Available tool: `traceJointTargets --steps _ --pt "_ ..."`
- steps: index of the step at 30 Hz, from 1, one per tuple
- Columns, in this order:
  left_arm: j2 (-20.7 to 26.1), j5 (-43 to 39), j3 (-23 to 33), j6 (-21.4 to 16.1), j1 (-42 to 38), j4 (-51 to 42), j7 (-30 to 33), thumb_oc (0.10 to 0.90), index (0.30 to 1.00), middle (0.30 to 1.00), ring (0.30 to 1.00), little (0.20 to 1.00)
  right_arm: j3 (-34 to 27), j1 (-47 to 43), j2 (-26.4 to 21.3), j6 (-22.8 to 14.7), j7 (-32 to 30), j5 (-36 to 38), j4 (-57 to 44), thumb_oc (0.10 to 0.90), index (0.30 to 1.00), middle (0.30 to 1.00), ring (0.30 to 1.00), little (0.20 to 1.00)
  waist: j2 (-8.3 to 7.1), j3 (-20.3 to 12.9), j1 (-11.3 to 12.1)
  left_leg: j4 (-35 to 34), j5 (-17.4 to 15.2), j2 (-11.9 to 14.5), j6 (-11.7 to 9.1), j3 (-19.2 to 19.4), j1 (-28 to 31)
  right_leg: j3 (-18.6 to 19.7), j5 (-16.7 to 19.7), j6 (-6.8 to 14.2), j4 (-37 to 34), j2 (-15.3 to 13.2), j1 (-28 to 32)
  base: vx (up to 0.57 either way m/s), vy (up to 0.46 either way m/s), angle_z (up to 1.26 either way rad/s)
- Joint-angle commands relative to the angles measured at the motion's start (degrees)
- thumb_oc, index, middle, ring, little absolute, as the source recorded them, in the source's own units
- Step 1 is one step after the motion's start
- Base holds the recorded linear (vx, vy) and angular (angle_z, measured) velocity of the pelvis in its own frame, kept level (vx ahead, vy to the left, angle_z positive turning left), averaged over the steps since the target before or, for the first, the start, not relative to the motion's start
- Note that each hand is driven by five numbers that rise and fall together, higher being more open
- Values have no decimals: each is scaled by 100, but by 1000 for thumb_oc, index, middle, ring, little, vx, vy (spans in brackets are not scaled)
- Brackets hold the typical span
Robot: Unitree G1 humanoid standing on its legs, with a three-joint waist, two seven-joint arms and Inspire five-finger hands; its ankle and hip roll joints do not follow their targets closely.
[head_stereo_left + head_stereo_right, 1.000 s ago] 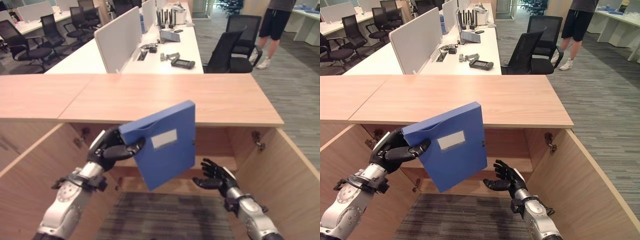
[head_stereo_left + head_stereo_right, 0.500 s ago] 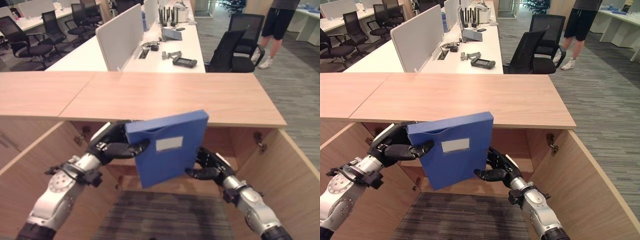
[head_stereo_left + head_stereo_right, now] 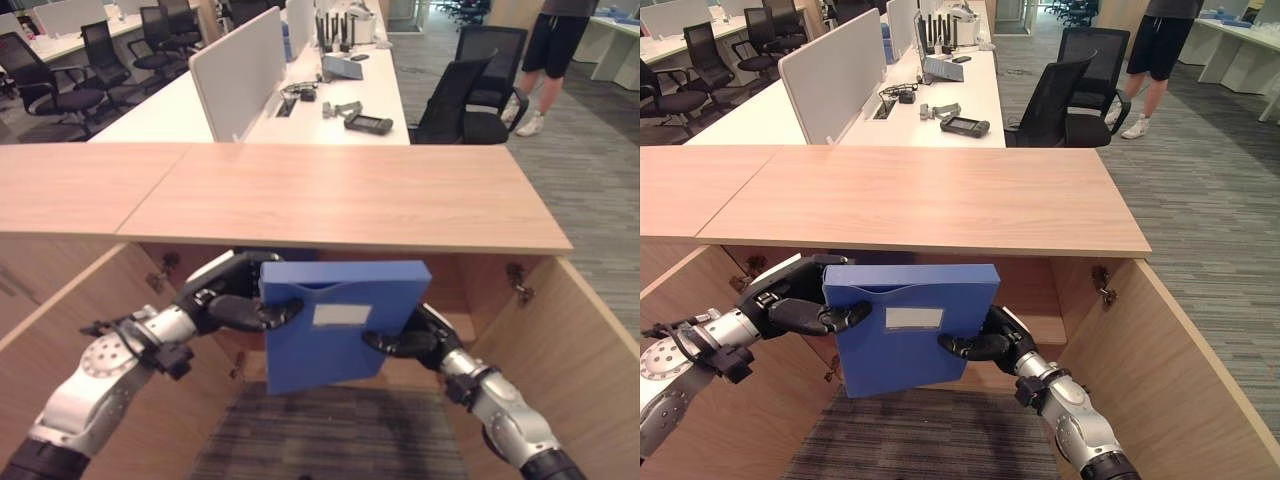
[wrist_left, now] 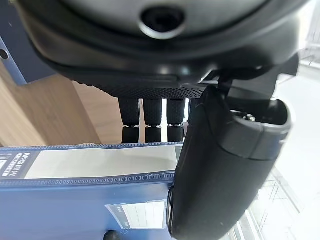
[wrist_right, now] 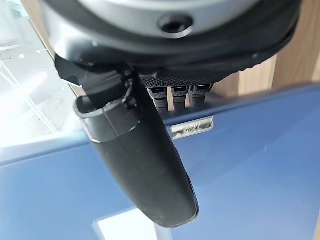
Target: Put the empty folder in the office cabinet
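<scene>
The blue folder (image 3: 340, 322), seemingly light, stiff and smooth-faced, hung upright before the open cabinet (image 3: 330, 200) at 12 o'clock, left hand (image 3: 225, 298) pinching and right hand (image 3: 408, 335) still open around its opposite side edges, the soundest holds.

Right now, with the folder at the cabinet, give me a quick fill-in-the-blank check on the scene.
1. The folder is ____ in colour.
2. It is gripped by the ____ hand, the right hand still open around it.
3. The cabinet has its doors ____.
4. The folder hangs just below the cabinet's wooden ____.

Missing words: blue; left; open; top
</scene>
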Motion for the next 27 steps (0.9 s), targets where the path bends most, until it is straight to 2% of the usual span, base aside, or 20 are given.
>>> traceJointTargets --steps 1,3,8,9,13,21,22,27 --pt "280 -625 -150 -374 -1012 -543 -380 400 300 300 300 300 188 -859 -49 -295 490 745 -842 800 900 900 900 900 63 -284 58 -9 -611 401 -246 78 362 -105 -364 381 410 -418 -192 0 0 0" --pt "186 -701 -263 -436 -1157 -593 -390 400 300 300 300 300 482 -899 -40 -183 657 1007 -904 800 900 900 900 900 40 -275 73 -9 -596 408 -251 85 354 -109 -360 383 412 -412 -198 0 0 0" --pt "-22 -729 -321 -542 -1353 -592 -311 400 300 300 300 300 713 -903 6 -101 785 1180 -960 800 900 900 900 900 26 -272 78 -9 -589 401 -254 81 349 -105 -362 378 408 -405 -202 0 0 0" --pt "-234 -744 -342 -618 -1517 -571 -229 400 300 300 300 300 814 -909 69 -47 836 1225 -946 800 900 900 900 900 21 -278 71 -9 -589 401 -251 76 343 -100 -373 374 421 -402 -207 0 0 0" --pt "-607 -749 -347 -718 -1760 -483 -80 400 300 300 300 300 1004 -943 152 39 922 1199 -891 800 900 900 900 900 14 -272 61 -9 -594 402 -245 76 340 -88 -387 364 436 -397 -217 0 0 0" --pt "-908 -771 -453 -792 -2062 -428 -8 400 300 300 300 300 1328 -1112 339 177 1010 1290 -832 800 900 900 900 900 -2 -281 68 -9 -585 412 -247 77 333 -78 -404 351 477 -378 -235 0 0 0" --pt "-1031 -783 -462 -818 -2092 -414 14 400 300 300 300 300 1400 -1157 395 216 1054 1378 -844 400 300 300 300 300 -8 -281 74 -9 -582 416 -247 77 330 -75 -410 347 482 -374 -240 0 0 0" --pt "-1345 -731 -402 -886 -2052 -412 99 400 300 300 300 300 1332 -1129 558 138 1026 1501 -874 400 300 300 300 300 -10 -291 60 -9 -590 411 -239 77 327 -69 -425 336 489 -364 -241 0 0 0"
